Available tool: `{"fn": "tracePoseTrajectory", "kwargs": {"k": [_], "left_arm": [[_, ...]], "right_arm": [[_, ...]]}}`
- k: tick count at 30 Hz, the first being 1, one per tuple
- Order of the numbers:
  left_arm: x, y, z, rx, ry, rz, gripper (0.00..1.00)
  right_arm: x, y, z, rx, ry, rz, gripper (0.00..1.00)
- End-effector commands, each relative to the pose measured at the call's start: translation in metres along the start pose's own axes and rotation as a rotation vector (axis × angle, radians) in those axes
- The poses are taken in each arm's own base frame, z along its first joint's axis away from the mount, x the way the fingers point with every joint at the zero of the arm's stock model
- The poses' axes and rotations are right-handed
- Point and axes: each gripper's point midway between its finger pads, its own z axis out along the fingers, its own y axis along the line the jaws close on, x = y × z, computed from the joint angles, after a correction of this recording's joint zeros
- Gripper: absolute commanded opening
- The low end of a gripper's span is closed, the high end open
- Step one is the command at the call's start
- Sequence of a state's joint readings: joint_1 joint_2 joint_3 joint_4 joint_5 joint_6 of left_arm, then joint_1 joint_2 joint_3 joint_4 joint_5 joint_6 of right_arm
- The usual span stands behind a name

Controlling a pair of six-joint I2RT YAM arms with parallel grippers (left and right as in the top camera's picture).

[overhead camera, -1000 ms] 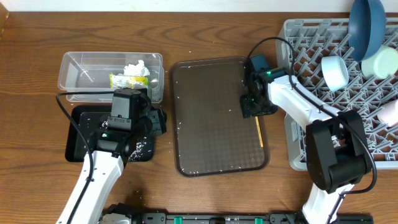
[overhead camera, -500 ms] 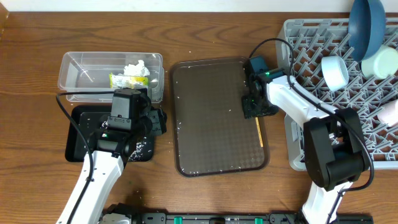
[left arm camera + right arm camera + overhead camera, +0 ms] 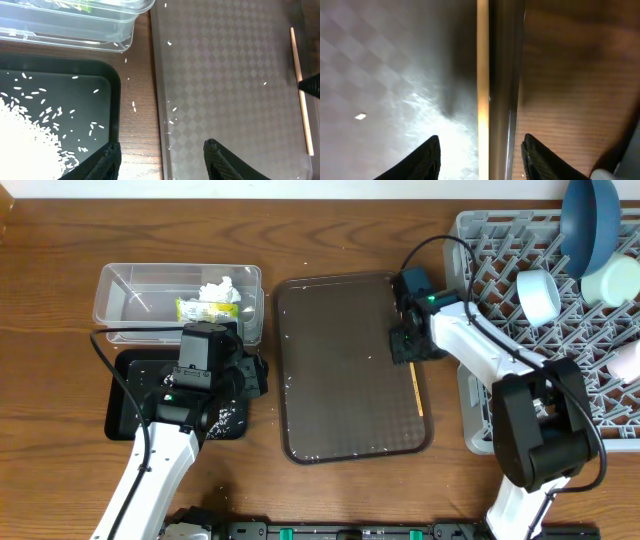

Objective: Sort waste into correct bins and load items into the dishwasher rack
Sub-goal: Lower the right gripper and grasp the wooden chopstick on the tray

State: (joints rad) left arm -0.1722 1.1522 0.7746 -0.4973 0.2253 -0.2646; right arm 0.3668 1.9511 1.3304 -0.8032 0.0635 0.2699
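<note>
R end effector [image 3: 480,152] nudged a touch toward far end of brown tray [image 3: 330,380] vs 1 s ago. Fingers apart, straddling chopstick [image 3: 482,75] lying flat inside right rim, not gripped yet. Likely lining up pick for rack [image 3: 560,300]. L end effector [image 3: 161,160] unmoved, open, over counter [image 3: 140,125] by black tray [image 3: 100,90].

Left arm [image 3: 152,468]: extends from near edge, left gripper [image 3: 161,155] held well above table, jaws partly open. Right arm [image 3: 480,355]: bent leftward from near right, right gripper [image 3: 480,150] pointing down, jaws spread.
</note>
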Motion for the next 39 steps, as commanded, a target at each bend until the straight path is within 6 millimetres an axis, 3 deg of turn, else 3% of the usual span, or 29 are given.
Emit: {"fn": "tracePoseTrajectory", "kwargs": {"k": [1,12,39], "left_arm": [[-0.002,0.000,0.000,-0.008,-0.003,0.011,0.56],[-0.002,0.000,0.000,-0.008,-0.002,0.011,0.56],[-0.001,0.001,0.000,-0.009,-0.001,0.010,0.56]], "right_arm": [[-0.001,0.010,-0.011,-0.020,-0.027,-0.034,0.52],[0.005,0.032,-0.003,-0.026,-0.022,-0.096,0.54],[0.020,0.018,0.024,0.062,0.054,-0.052,0.55]]}}
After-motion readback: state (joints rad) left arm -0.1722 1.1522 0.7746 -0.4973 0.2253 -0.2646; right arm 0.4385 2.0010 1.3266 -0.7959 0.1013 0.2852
